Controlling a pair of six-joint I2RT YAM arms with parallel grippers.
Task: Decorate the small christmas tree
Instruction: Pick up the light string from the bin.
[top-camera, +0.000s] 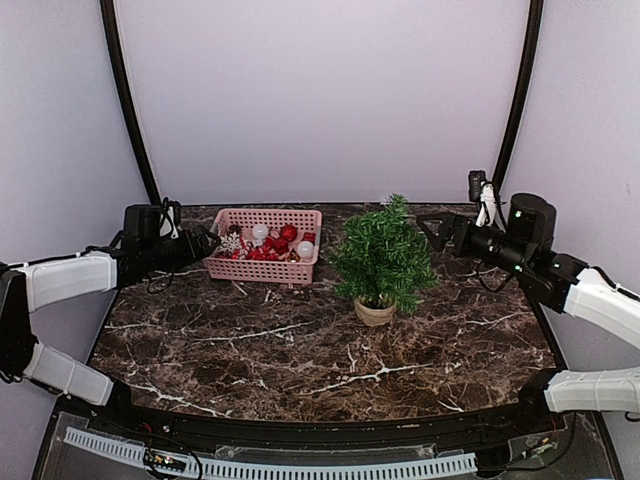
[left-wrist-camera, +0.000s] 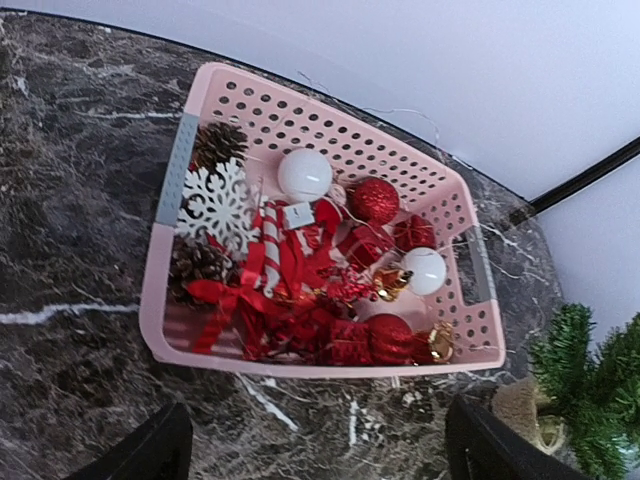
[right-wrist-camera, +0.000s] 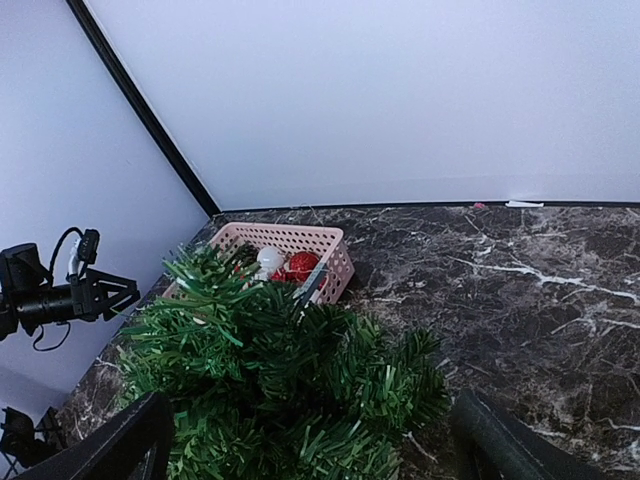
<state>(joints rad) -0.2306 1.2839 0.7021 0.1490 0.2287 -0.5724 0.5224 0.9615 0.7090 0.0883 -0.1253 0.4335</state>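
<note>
Over the table (top-camera: 300, 340), the left gripper (top-camera: 208, 242) and the right gripper (top-camera: 433, 228) both stand wide open, holding nothing

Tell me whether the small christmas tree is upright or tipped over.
Upright: the small christmas tree stands in its tan pot, base flat on the marble table, tip pointing up.

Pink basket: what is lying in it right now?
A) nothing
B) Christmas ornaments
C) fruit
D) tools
B: the pink basket holds a white snowflake, a pine cone, a white bauble and a red glitter bauble.
</note>
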